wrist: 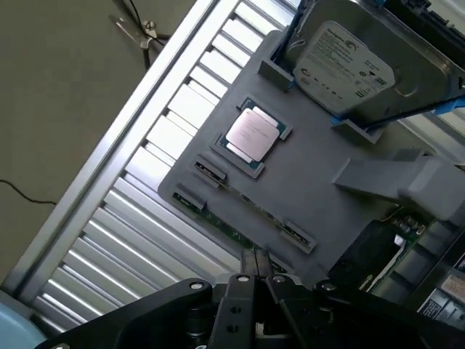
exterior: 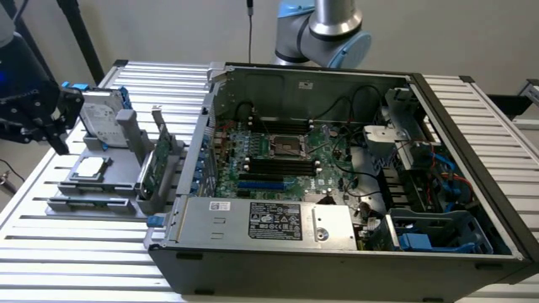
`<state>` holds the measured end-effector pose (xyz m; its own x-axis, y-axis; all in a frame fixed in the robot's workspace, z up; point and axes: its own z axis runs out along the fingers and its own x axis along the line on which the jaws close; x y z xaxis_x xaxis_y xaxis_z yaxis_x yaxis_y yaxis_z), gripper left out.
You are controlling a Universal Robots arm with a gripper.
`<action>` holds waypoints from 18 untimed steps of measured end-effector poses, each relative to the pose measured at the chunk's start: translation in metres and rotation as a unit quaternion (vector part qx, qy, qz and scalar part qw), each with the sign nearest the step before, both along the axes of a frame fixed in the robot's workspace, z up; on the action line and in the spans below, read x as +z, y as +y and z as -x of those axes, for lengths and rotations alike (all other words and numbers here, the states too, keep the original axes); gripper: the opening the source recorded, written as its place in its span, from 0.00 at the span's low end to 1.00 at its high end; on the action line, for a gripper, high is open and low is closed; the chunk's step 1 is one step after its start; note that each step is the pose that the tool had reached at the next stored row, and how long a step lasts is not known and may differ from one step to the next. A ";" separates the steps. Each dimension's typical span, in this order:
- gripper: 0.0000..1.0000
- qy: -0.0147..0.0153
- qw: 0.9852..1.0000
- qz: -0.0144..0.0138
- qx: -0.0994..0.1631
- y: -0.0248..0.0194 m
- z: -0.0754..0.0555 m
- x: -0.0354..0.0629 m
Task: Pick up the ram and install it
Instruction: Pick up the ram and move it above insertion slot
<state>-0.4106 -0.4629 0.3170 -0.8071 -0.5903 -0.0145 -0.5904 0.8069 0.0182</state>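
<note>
your gripper (wrist: 255, 256) has its two fingers pressed flat together, pinching nothing. the tips hang right over the ram (wrist: 236, 234), the thin dark-green stick that stands on its long edge in a groove along the edge of the grey tray (wrist: 320, 182), between small grey clips; whether the tips touch it you cannot tell. the ram is not lifted and not in the computer. on the same tray, near the ram, a square processor chip (wrist: 252, 132) sits in its own pocket, and further in a hard drive (wrist: 349, 58) stands propped on edge between blue rails. in the exterior view the tray sits at about nine o'clock, on the slatted metal table (exterior: 76, 265), with a green expansion card (exterior: 151, 165) standing upright at the tray's three o'clock side, just beside the open computer case (exterior: 337, 268). the case lies from the middle out to three o'clock, its motherboard (exterior: 324, 142) bare, the long black memory slots (exterior: 278, 166) at its centre. the arm (exterior: 332, 28) shows at twelve o'clock, behind the case
</note>
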 end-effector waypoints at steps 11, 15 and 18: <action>0.11 0.000 0.995 0.000 0.100 0.0000 0.000 -0.0028; 0.11 0.000 0.991 0.000 0.136 0.0000 0.000 -0.0039; 0.11 0.000 0.987 0.000 0.163 0.0000 0.000 -0.0047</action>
<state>-0.4106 -0.4629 0.3123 -0.5739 -0.8188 -0.0145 -0.8189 0.5737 0.0182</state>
